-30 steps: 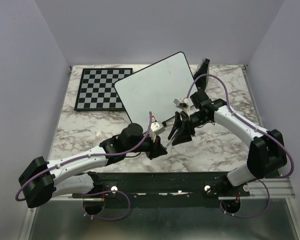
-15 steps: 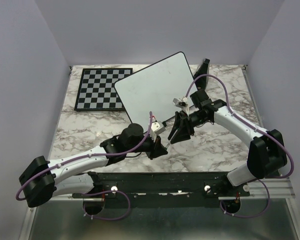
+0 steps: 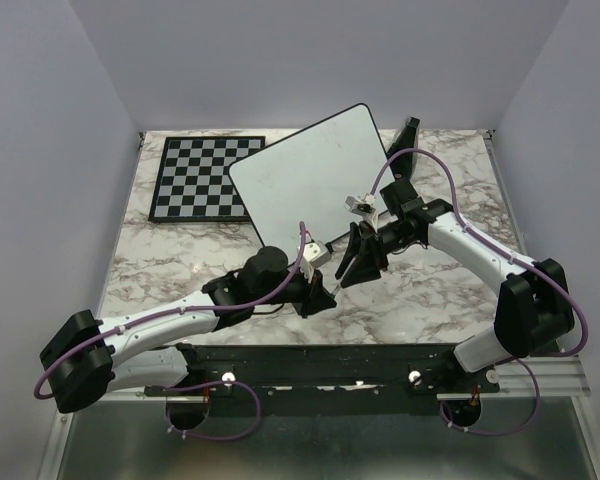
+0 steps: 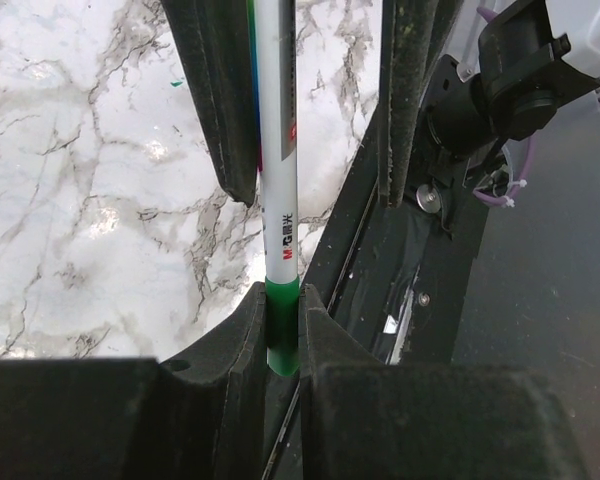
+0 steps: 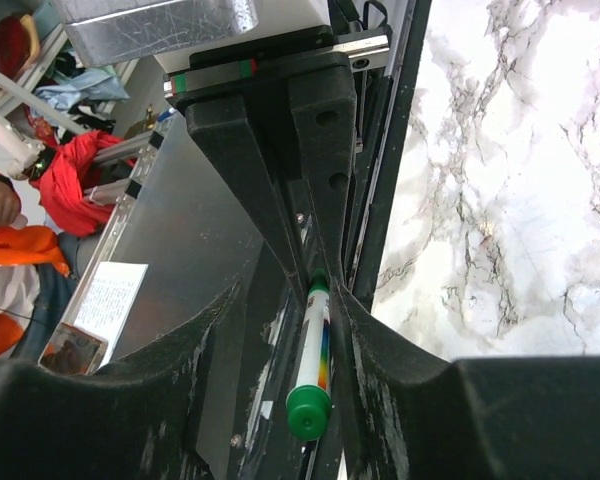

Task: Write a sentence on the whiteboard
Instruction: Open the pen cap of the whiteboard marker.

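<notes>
- White and unmarked, the whiteboard (image 3: 315, 175) lay at the far middle of the desk (image 3: 420, 300), turned cornerwise. None of the sentence showed on it, so the writing had evidently not begun.
- The marker (image 4: 278, 200), white-barrelled with green at both ends, hung just near of the board's near edge and above the desk.
- The left tool (image 4: 280, 305) was clamped on the marker at its green band.
- The right tool (image 5: 315, 300) stood around the rest of the barrel with its jaws apart. The left wrist view showed one finger against the barrel and a gap on the other side, so it had no grip.
- The step looked like a cap pull or a handover. Which green end was the cap could not be told.
- To do it well, the right tool needed to close squarely and centred on the barrel before the left one loosened. Any pull had to run straight along the marker, lest it twist or drop.
- The chessboard (image 3: 202, 178) at the far left met the whiteboard's left corner. Strokes had to press lightly enough not to shove the whiteboard.
</notes>
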